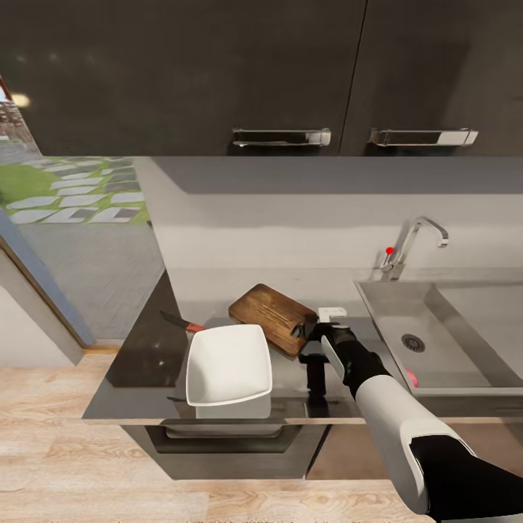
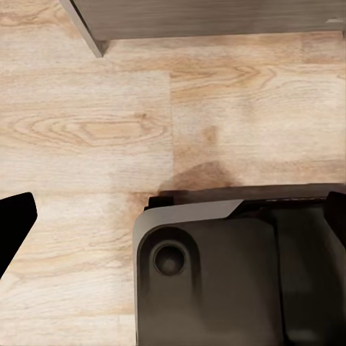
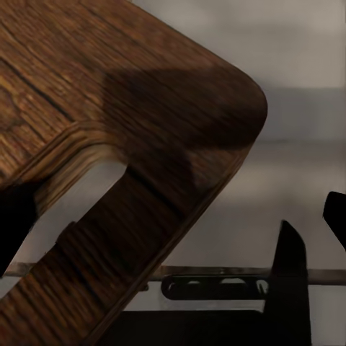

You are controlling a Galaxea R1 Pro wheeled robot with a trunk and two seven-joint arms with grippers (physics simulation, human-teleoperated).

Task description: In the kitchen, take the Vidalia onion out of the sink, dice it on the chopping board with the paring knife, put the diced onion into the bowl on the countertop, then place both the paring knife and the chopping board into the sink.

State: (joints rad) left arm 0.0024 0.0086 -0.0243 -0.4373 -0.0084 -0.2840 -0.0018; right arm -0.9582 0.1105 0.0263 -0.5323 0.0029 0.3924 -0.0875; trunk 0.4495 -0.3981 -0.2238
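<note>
The dark brown chopping board (image 1: 270, 314) lies on the grey countertop (image 1: 145, 349), behind the right corner of the white bowl (image 1: 229, 363). My right gripper (image 1: 300, 331) is open at the board's near right corner. In the right wrist view the chopping board's (image 3: 108, 94) slot end sits between the spread fingers (image 3: 14, 223) of the right gripper (image 3: 173, 216). The paring knife (image 1: 181, 322) lies left of the board, behind the bowl. The grey sink (image 1: 443, 378) and its tap (image 1: 408, 243) are to the right. The onion is partly in view in the sink. My left gripper (image 2: 173, 223) hangs open over the wood floor.
Dark wall cabinets (image 1: 218, 73) hang above the counter. A small pink-red part of the onion shows beside my right forearm at the sink's front rim. The countertop ends at the left near a glass door (image 1: 43, 218). My base (image 2: 231, 281) is under the left gripper.
</note>
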